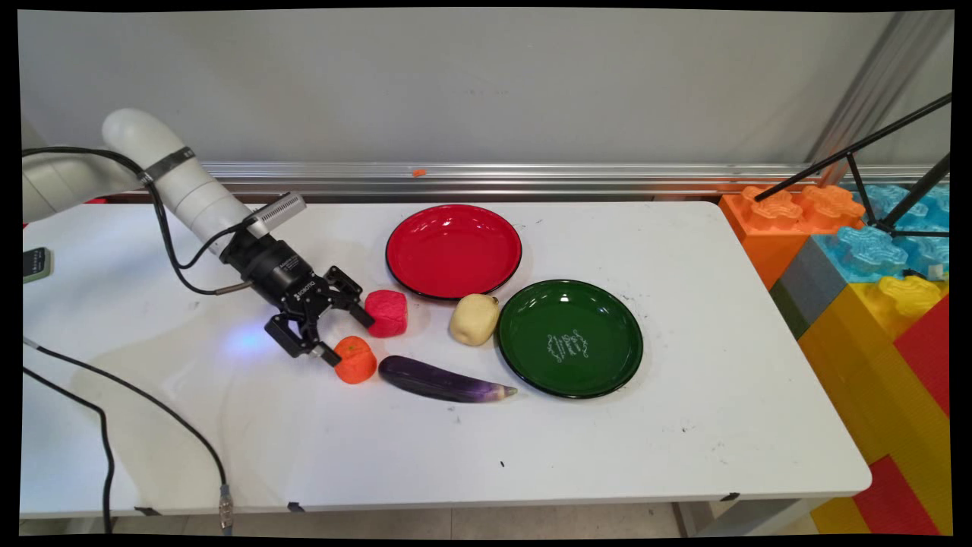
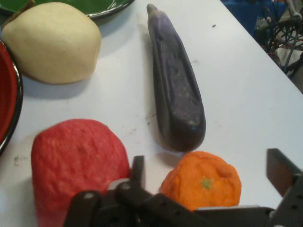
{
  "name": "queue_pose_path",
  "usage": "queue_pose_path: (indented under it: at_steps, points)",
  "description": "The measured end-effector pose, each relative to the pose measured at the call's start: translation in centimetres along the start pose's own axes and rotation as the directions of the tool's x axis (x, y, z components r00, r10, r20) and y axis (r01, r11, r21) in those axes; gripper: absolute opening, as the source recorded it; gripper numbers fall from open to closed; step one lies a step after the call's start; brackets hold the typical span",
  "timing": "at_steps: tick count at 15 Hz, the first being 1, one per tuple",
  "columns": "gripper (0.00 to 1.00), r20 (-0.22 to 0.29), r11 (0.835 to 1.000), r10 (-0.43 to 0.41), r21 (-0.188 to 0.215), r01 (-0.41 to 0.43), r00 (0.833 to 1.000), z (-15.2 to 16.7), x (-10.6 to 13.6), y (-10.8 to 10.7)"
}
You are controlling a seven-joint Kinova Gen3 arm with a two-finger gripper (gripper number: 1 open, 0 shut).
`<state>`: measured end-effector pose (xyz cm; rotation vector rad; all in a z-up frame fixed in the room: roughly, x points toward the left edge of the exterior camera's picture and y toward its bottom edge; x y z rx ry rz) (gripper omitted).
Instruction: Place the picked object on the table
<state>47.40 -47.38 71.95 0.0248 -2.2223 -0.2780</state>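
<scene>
Now spread claw (image 1: 351, 336) around dimpled orange (image 2: 202, 180)

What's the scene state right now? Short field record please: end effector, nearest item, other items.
end effector: end effector low over the table, open, fingers either side of the orange
nearest item: orange between the fingers, not yet clamped
beside it: red fruit next to one finger; contact unclear
eggplant: purple eggplant lying flat, blunt end close to the orange
yellow item: pale yellow fruit between the two plates
plates: red plate and green plate, both empty
surface: white table
</scene>
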Motion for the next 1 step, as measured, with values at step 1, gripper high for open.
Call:
queue_pose_path:
  at_steps: [1]
  points:
    - [1.00, 0.002, 1.000, -0.001, -0.001, 0.001, 1.000, 0.00, -0.15, 0.00]
